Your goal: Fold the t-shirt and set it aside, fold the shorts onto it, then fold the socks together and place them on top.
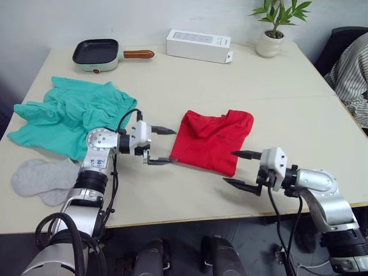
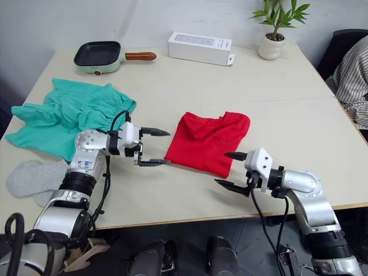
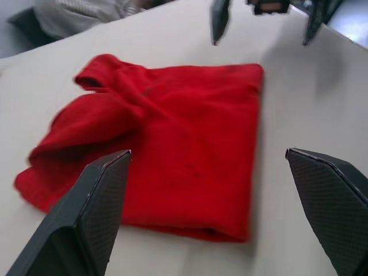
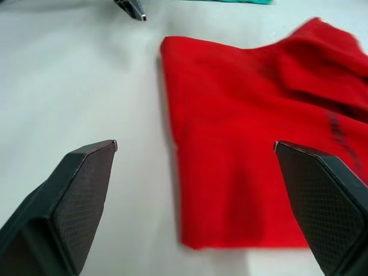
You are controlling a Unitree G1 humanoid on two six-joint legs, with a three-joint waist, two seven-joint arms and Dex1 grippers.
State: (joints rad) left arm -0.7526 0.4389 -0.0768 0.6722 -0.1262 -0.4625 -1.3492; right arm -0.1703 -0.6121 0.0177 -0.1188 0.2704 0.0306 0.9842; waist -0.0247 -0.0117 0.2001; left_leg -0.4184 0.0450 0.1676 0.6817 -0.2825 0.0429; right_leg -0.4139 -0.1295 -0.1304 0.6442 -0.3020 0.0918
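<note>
T-shirt (image 1: 214, 141) sits folded mid-table between both grippers, shorts (image 1: 69, 115) and socks (image 1: 40, 179) waiting on the robot's left. Head view: left gripper (image 1: 160, 146) and right gripper (image 1: 241, 168) flank it, fingers spread, likely lining up another fold. Left wrist: near edge framed. Right wrist: fingers wide, straddling the corner.

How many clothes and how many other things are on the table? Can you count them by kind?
T-shirts: 1, the red t-shirt
Shorts: 1, the teal shorts
Socks: 2, the grey socks
Pans: 1, the frying pan
Boxes: 1, the white box
Potted plants: 1, the potted plant
Total: 7 things, 4 of them clothes.
</note>
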